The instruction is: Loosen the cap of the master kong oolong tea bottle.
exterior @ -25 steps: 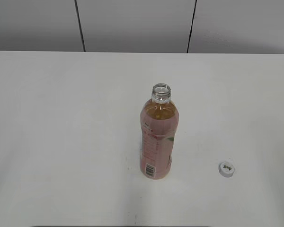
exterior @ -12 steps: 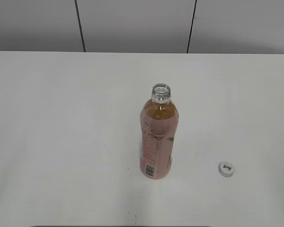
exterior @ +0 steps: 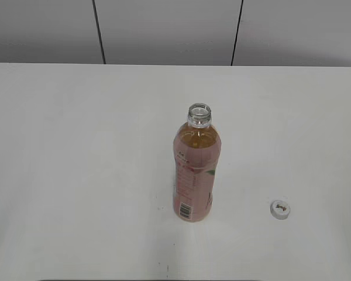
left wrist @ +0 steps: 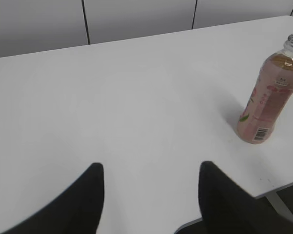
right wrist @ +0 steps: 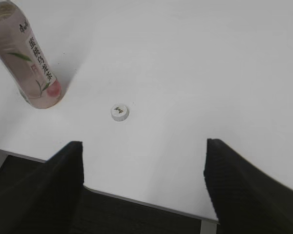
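Cap (exterior: 279, 209) off, lying on the table (exterior: 76, 146) right of the upright master kong oolong tea bottle (exterior: 194, 172)
Left gripper (left wrist: 149, 195) and right gripper (right wrist: 142, 183) both spread apart, empty

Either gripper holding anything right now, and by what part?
Nothing is held. Both grippers' jaws stand open and empty; the small white ribbed cap lies on the table beside the slim pink-labelled tea bottle.

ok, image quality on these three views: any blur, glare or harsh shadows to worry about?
Exterior view: even, soft light, sharp; the bottle casts only a faint shadow and the cap stays readable. Left wrist view: the left hand is a dark, soft-edged blur up close; the bottle is sharp. Right wrist view: the right hand is dark and underexposed; the table is bright but not glaring.
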